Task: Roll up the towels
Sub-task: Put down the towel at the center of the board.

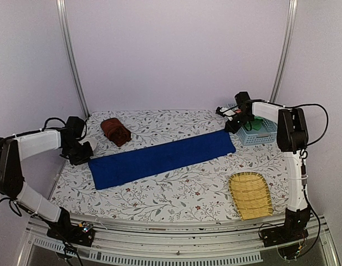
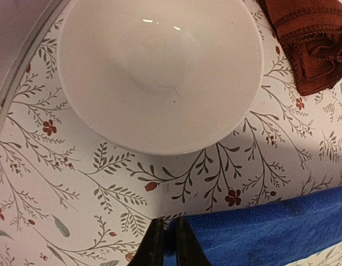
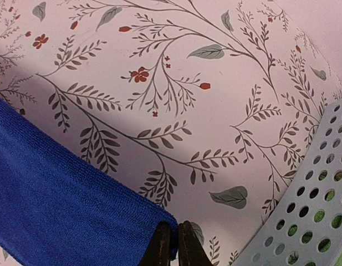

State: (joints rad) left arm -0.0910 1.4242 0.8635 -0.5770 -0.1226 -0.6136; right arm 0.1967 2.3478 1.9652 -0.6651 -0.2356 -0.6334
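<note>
A floral-print cloth covers the surface (image 1: 176, 188), inside pale lilac walls (image 1: 176, 50) framed by 2 metal rails (image 1: 71, 61). The royal blue towel (image 1: 162, 158) lies flat as 1 long strip slanting across the middle. The left jaws are open narrowly at its left corner and the right jaws at its far right corner. The reddish-brown towel (image 1: 116, 131) sits bundled at back left, near a white bowl (image 2: 159, 72). A perforated blue basket (image 1: 256, 133) stands back right, and a wicker tray (image 1: 251, 195) lies near right.

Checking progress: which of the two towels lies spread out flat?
The blue towel, a long flat strip across the middle; the reddish-brown towel is bunched up at the back left.
</note>
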